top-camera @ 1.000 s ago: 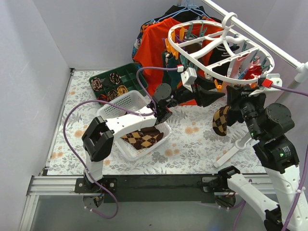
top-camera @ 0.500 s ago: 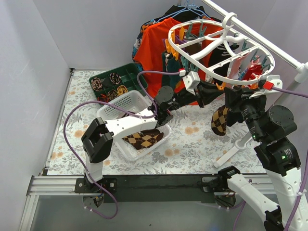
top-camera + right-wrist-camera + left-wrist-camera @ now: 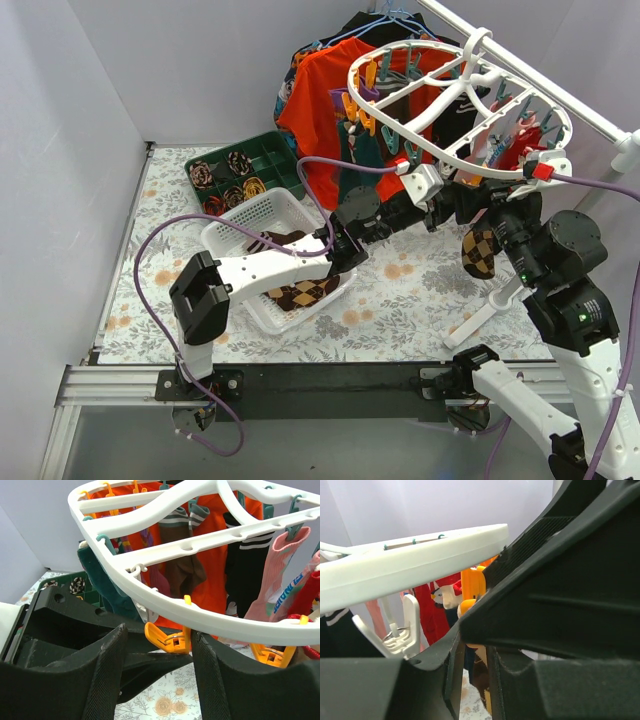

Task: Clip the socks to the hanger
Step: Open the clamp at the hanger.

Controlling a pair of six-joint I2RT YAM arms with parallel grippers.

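Soft tan-and-brown argyle sock (image 3: pixel 480 252) hangs below white oval plastic hanger (image 3: pixel 225 622) rim, beside right gripper (image 3: pixel 159 630), fingers apart; left gripper (image 3: pixel 476 642) looks pinched on orange plastic clip (image 3: pixel 167 639); sock light, floppy; best taken at cuff.

1. Robot lab, this one, dressed up as a laundry corner. Take the hanger (image 3: pixel 200 615) as the marker.
2. Below it stand the left arm (image 3: pixel 265 265) and right arm (image 3: pixel 575 315), trailing purple cables (image 3: pixel 135 280), their bases by an aluminium frame (image 3: pixel 110 385).
3. Around it, bare panel walls (image 3: pixel 60 180) box in the cell.
4. Under it there's a floral table cover (image 3: pixel 410 300), with a white basket (image 3: pixel 245 222) and green tray (image 3: pixel 262 150) off to its left.
5. Behind it hangs an orange T-shirt (image 3: pixel 315 105). A white rail (image 3: pixel 570 95) runs above it, and an orange clip (image 3: pixel 167 639) dangles from its rim.
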